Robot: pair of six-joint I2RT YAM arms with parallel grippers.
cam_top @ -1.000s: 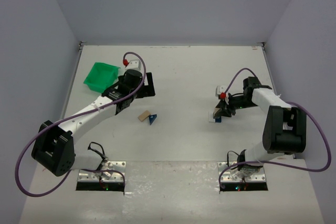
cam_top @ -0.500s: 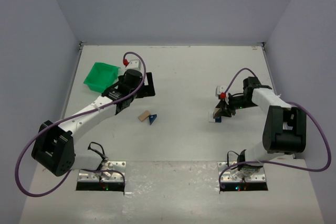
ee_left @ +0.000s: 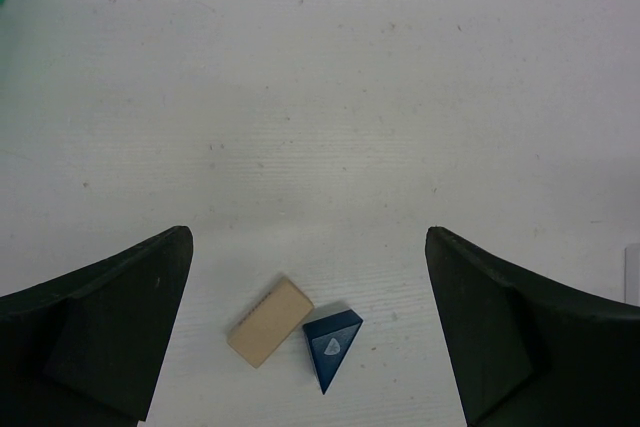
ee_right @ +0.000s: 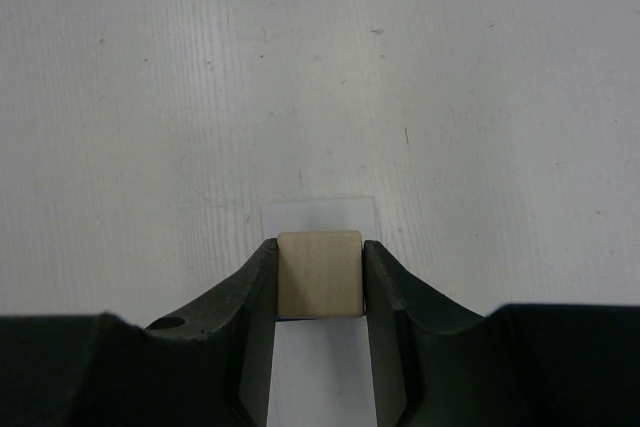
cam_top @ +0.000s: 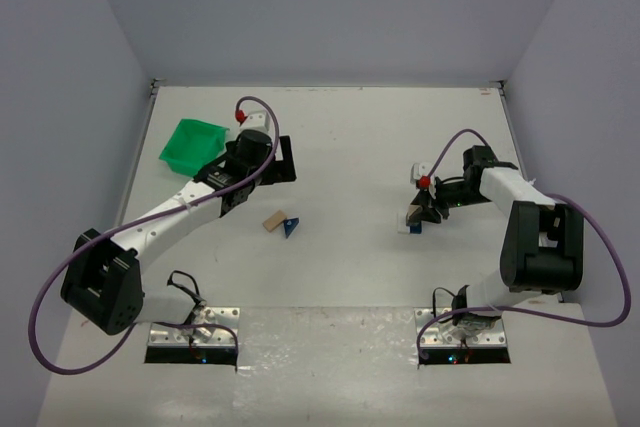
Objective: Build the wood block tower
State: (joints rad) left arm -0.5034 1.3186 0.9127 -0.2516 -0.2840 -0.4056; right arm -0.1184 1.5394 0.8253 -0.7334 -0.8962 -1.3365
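Note:
A tan block and a blue triangular wedge lie touching on the table left of centre. In the left wrist view the tan block and the wedge lie low between my spread fingers. My left gripper is open and empty, above and behind them. My right gripper is shut on a tan cube, held over a white rectangle on the table. A bit of blue shows under the right gripper. No dark grey block is in view.
A green plastic bin stands at the back left, beside the left arm. Grey walls close the table on three sides. Cables loop from both arm bases.

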